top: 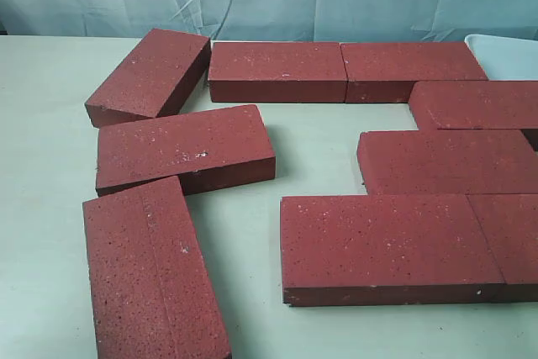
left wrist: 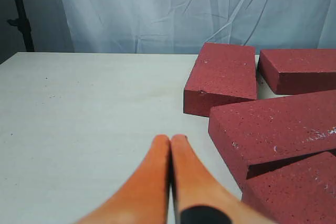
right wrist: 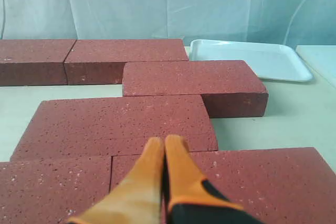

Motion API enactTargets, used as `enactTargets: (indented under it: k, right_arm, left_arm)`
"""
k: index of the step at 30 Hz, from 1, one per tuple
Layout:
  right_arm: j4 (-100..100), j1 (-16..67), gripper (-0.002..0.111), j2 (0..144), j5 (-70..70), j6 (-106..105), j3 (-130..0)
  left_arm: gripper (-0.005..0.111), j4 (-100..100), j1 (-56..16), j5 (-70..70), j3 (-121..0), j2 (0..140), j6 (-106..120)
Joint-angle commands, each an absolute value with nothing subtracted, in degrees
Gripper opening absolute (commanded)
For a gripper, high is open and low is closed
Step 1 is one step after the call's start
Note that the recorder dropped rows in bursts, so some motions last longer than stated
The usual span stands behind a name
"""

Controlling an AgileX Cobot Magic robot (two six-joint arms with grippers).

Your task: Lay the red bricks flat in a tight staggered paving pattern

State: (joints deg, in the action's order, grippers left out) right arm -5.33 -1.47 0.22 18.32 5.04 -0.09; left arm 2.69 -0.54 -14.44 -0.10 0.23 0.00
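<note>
Several red bricks lie flat on the pale table (top: 42, 124). Two (top: 277, 69) sit end to end at the back, and more on the right form staggered rows (top: 450, 160) down to a front pair (top: 387, 245). Three loose ones on the left lie askew: one angled at the back (top: 151, 73), one in the middle (top: 181, 149), one at the front (top: 151, 271). My left gripper (left wrist: 170, 139) is shut and empty over bare table beside the loose bricks (left wrist: 223, 77). My right gripper (right wrist: 164, 140) is shut and empty above the front-row bricks (right wrist: 252, 182). Neither gripper shows in the exterior view.
A white tray (right wrist: 252, 59) rests at the back right beyond the bricks, and its corner (top: 504, 52) shows in the exterior view. A pale curtain hangs behind the table. Bare tabletop (left wrist: 79, 108) stretches left of the loose bricks.
</note>
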Motion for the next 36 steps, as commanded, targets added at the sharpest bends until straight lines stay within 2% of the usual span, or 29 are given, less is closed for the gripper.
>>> enactTargets:
  k: [1, 36]
  right_arm:
    - [-5.44, -1.76, -0.001, 0.0, 17.88, 4.88, 0.0]
    - [-5.44, -1.76, -0.001, 0.0, 15.99, 4.86, 0.0]
  left_arm:
    - [0.0, 2.7, -0.26, -13.65, 0.0, 0.0, -0.34]
    - [0.0, 2.7, -0.26, -13.65, 0.0, 0.0, -0.34]
